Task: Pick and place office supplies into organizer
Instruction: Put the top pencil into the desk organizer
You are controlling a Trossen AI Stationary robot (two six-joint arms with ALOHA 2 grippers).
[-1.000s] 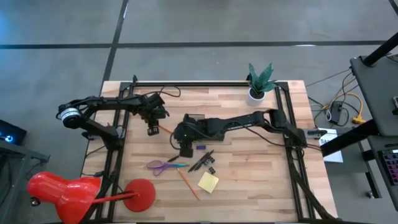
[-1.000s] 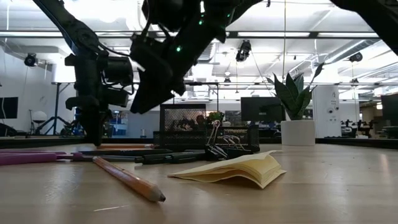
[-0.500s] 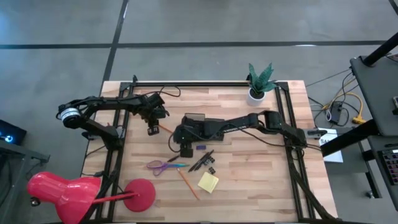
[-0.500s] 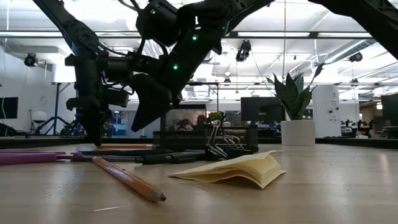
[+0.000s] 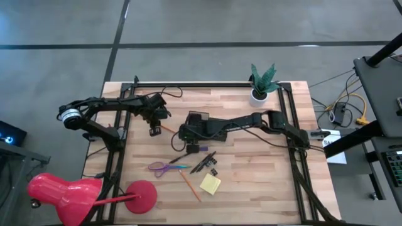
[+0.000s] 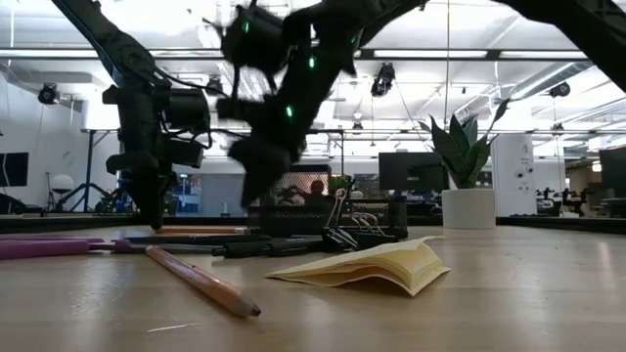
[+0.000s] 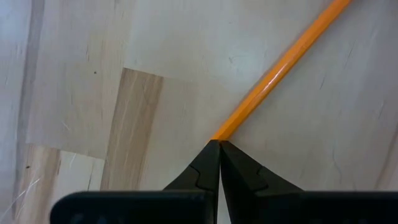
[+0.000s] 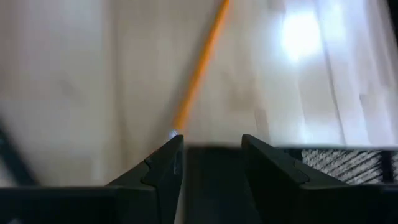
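Note:
My left gripper (image 7: 219, 142) points straight down at the table's left middle, shut on the end of an orange pencil (image 7: 280, 62) that lies flat. My right gripper (image 8: 211, 140) slants down just near of the wire-mesh organizer (image 5: 199, 118), whose mesh (image 8: 348, 165) shows beside its fingers. The black organizer shows through the gap between them. Purple scissors (image 5: 164, 167), black pens (image 5: 204, 162), a clip (image 5: 214, 171), a second pencil (image 5: 190, 186) and a yellow sticky pad (image 5: 210, 183) lie loose toward the near edge. My left gripper pinches the pencil's very end (image 7: 222, 132) between its two fingertips, coming from above and pointing down. The rest of the pencil lies on the table, running away toward my right arm. My right gripper has nothing between its two fingers (image 8: 165, 163), which slant down toward the table's left.
A red desk lamp (image 5: 63, 194) stands at the near left corner and a potted plant (image 5: 260, 85) at the far right. A small purple thing (image 5: 202, 149) lies beside my right gripper. Bare wood (image 5: 264, 176) shows on the table's right half.
My right gripper has tipped steeper and rolled at the wrist. Its fingertips have swung down and toward the organizer. The loose supplies have kept their places.

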